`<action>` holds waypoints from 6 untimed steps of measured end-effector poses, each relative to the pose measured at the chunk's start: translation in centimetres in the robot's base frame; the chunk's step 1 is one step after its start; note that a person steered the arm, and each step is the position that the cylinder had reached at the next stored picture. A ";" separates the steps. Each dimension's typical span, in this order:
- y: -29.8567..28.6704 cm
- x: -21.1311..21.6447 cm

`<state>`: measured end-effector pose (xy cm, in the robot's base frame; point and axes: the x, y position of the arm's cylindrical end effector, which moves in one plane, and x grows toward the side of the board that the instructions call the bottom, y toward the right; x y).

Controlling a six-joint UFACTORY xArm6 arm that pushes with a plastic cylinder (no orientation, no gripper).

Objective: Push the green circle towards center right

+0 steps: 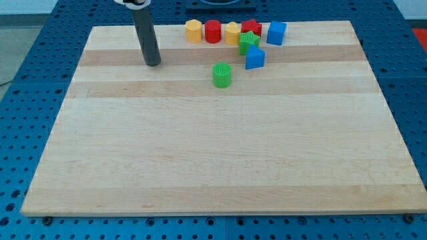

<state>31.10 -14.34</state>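
Since green circle (222, 75) sits alone in upper middle of tabletop (213, 160), just down-left of blue block (255, 59) and below the cluster along the top edge, best bet: swing my tip (153, 63) from its spot well to the view's left, come in on the circle's upper-left side, then shove steadily right and slightly down, steering clear of green star-ish block (248, 43). No gripper here, just a rod, so nothing to open or close. No containers anywhere.
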 end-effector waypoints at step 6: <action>21.8 12.0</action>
